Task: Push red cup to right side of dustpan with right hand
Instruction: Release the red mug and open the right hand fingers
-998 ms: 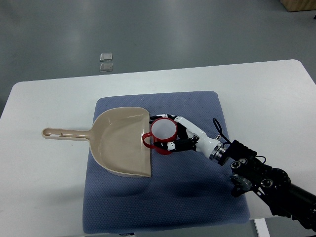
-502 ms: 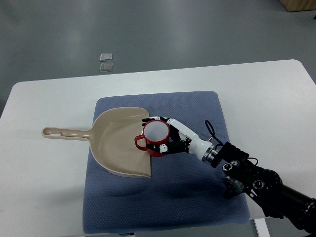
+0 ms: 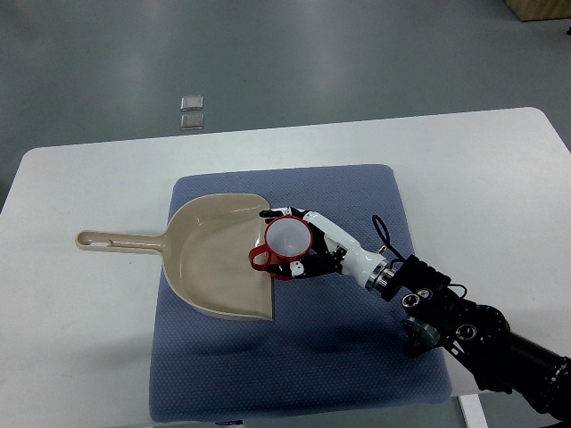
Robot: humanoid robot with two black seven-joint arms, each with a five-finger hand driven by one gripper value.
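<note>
The right hand (image 3: 308,250) curls its fingers around the red cup (image 3: 283,247), gripping it from the side away from the dustpan (image 3: 214,259). The cup tilts, its white inside bare, its handle pointing over the dustpan's open front edge, which the cup overlaps. The dustpan's beige scoop holds nothing else; its handle reaches away from the cup. Under the dustpan lies a blue mat (image 3: 285,357), on a white table (image 3: 80,312).

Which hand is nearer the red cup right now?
Right. The right hand wraps the red cup at the dustpan's open edge; the left hand is out of view.
</note>
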